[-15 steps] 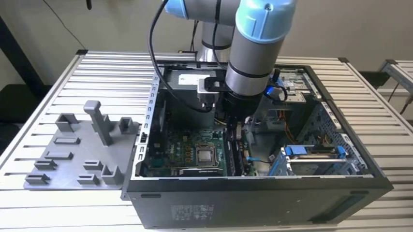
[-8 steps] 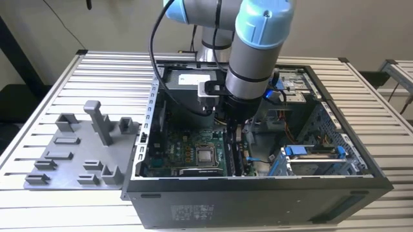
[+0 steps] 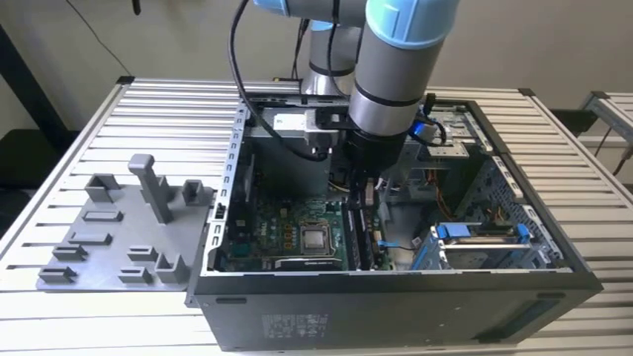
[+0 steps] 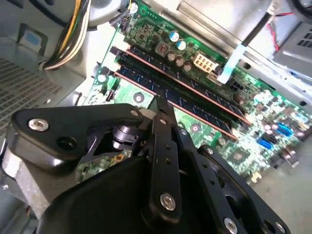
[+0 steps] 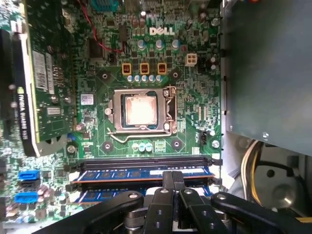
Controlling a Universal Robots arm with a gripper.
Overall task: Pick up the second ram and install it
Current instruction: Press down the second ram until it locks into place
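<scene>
Pincer is down inside the open computer case, right over the memory slots on the motherboard. Its two fingers are pressed together, tips meeting on the top edge of a memory stick. They don't pinch that edge, at most press on it.

Key relation: the second ram sits directly under the fingertips, roughly a third of the way along from one end. Its long axis runs crosswise to the closed fingers, parallel to the neighbouring slots. One arm only, so no choice of side.

In the second wrist view the stick stands on edge in its slot, with another stick parallel just beside it. Both look down in their slots; full seating and the state of the end latches can't be judged.

Look of the ram: long thin blue board, dark chips along the face, copper-coloured line along the upper edge.

In the exterior view the grey holder tray lies on the slatted worktop to the exterior view's left of the case, its slots looking bare.
</scene>
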